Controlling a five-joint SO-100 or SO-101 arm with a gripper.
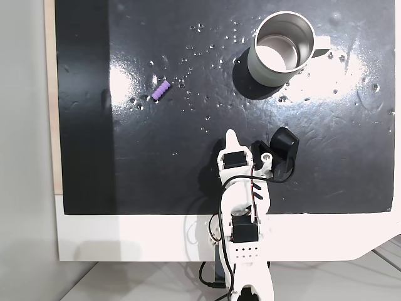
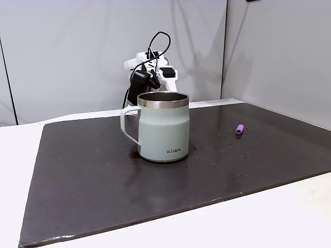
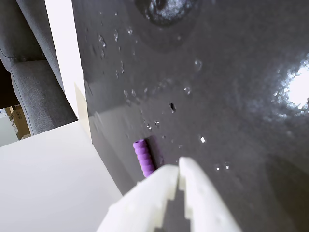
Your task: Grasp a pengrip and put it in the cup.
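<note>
pengrip [image 1: 161, 91] tiny, soft ribbed rubber, prob light, may roll | pinch across mid-body | gripper [image 3: 179, 172] jaws together, empty | cup [image 1: 283, 49] well apart

My bench [image 1: 125, 244] is white, and a glossy black mat [image 1: 188, 157] covers most of it. On the mat, the cup [image 1: 282, 50] stands upright, well apart from the pengrip [image 1: 161, 91], which lies on its side.
</note>
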